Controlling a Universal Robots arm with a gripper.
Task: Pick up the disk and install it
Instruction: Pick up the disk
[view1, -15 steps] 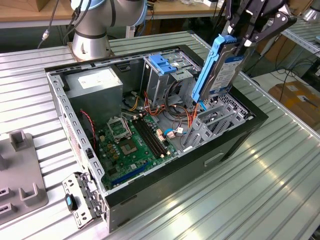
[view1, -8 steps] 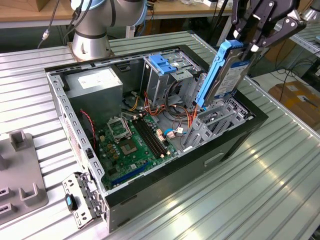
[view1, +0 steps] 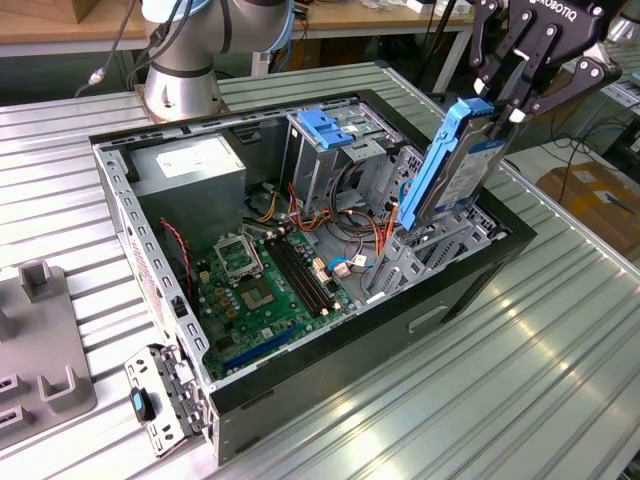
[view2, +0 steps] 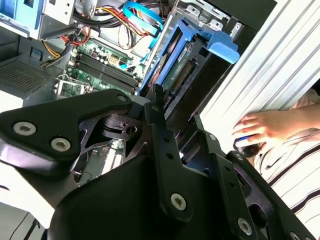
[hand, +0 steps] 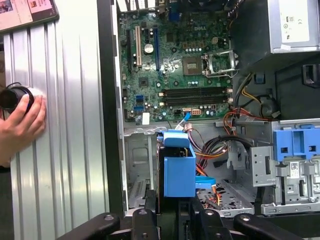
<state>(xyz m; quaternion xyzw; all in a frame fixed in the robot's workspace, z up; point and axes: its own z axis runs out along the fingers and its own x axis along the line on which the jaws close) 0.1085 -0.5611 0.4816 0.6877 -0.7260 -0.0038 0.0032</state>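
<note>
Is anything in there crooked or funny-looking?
Yes: the disk hangs tilted from the gripper over the open computer case, not lying flat in a slot. A person's hand also rests on the table beside it.

Robotics lab: ribbed metal bench (view1: 560, 350), opened computer case (view1: 300, 250), cluttered worktables behind.

Disk (view1: 455, 165): silver-black drive in blue carrier, steeply tilted on end, raised above the open case's bay.
</note>
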